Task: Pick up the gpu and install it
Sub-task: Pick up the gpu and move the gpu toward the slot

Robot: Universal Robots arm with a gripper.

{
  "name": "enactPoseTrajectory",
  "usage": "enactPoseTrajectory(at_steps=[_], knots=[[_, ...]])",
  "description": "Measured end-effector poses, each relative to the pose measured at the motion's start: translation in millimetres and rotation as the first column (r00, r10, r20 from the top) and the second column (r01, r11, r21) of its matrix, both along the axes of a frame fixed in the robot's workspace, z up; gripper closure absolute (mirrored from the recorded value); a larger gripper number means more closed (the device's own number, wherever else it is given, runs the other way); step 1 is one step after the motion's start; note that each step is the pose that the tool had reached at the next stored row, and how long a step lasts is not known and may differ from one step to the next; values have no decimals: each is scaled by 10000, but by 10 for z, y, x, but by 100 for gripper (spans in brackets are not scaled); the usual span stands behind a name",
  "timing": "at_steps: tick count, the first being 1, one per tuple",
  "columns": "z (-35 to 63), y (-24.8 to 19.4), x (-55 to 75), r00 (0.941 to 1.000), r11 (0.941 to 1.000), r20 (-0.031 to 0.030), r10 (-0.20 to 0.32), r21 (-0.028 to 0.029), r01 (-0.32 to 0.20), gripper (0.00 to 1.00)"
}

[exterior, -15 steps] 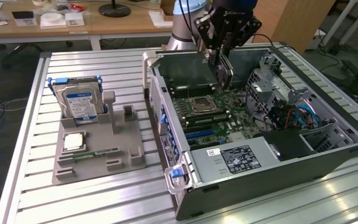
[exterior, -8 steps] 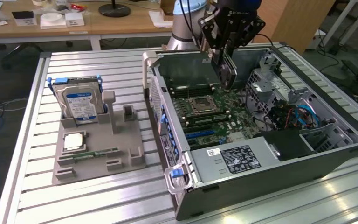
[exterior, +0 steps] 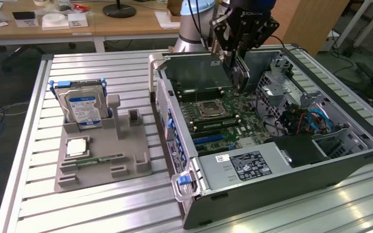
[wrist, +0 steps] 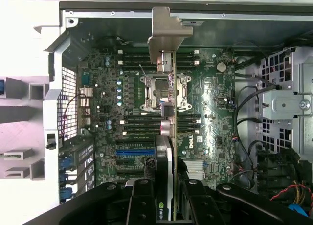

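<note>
At the exterior view's left, a grey holder (exterior: 102, 162) on the slatted tabletop (exterior: 76, 213) carries an upright hard drive (exterior: 83, 109), and the open computer case (exterior: 283, 179) lies just beside it to the right. Over the far end of the case, the fingers (wrist: 142, 200) are clamped on the gpu (wrist: 164, 156), one on each face, holding it on edge above the motherboard (wrist: 210, 102). The wrist view shows its silver bracket (wrist: 168, 32) near the case wall, with the card in line over the processor socket (wrist: 149, 93).
</note>
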State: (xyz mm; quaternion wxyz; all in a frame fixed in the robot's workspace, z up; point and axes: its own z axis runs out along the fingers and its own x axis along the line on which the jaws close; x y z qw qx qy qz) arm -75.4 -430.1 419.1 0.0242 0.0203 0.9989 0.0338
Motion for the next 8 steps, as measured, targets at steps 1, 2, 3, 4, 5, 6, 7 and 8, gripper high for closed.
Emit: enactPoseTrajectory(at_steps=[1, 2, 3, 4, 5, 6, 7, 8], knots=[[0, 0, 0, 10000, 10000, 0, 1, 1, -1, 73], [0, 0, 0, 10000, 10000, 0, 0, 1, 0, 73], [0, 0, 0, 10000, 10000, 0, 1, 0, -1, 73], [0, 0, 0, 10000, 10000, 0, 1, 0, -1, 73], [0, 0, 0, 10000, 10000, 0, 0, 0, 0, 73], [0, 0, 0, 10000, 10000, 0, 1, 0, -1, 73], [0, 0, 0, 10000, 10000, 0, 0, 0, 0, 73], [0, 0, 0, 10000, 10000, 0, 0, 0, 0, 73]])
